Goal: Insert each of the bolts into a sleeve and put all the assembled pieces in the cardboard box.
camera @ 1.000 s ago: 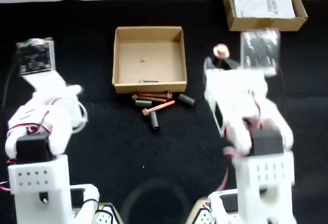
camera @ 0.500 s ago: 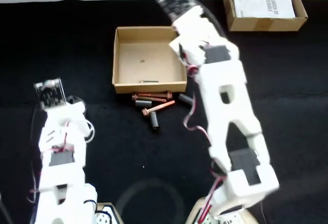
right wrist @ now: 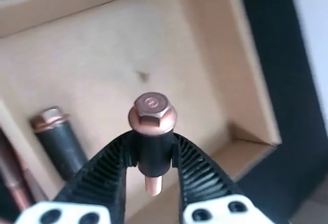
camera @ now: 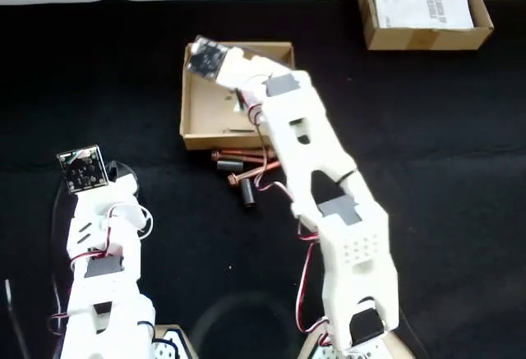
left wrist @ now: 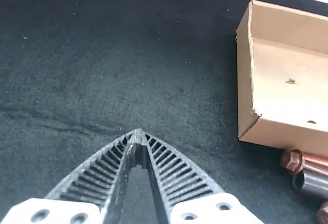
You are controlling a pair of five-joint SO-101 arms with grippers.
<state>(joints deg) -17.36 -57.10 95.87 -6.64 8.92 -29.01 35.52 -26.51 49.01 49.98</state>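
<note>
Nearest to you, at the near left of the black cloth table point(camera: 181, 244), stands the white left arm point(camera: 99, 252). The left gripper point(left wrist: 137, 138) is closed: its two ribbed fingers meet at the tips and nothing is between them. It hangs over bare cloth, apart from the near left corner of the open brown cardboard box point(left wrist: 266, 70). A little farther, just in front of the front wall of the box point(camera: 205, 139), the loose parts lie close together on the cloth. You can see three copper-coloured metal bolts point(camera: 242, 154) and two short black cylindrical sleeves point(camera: 246, 192). Two bolts lie along the wall and the other is tilted below them. The white right arm point(camera: 312, 170) stretches from the near right side over these parts and above the box. The right gripper point(right wrist: 151, 147) is narrow and holds an assembled piece point(right wrist: 152, 115), a black sleeve with a bolt through it. The hexagon head points up and the thin end sticks out below the fingers, above the floor of the box. A second assembled piece point(right wrist: 59, 137) lies inside the box near one wall. Farthest from you, at the far right corner of the table, stands a smaller cardboard box with a white paper sheet point(camera: 423, 10).
</note>
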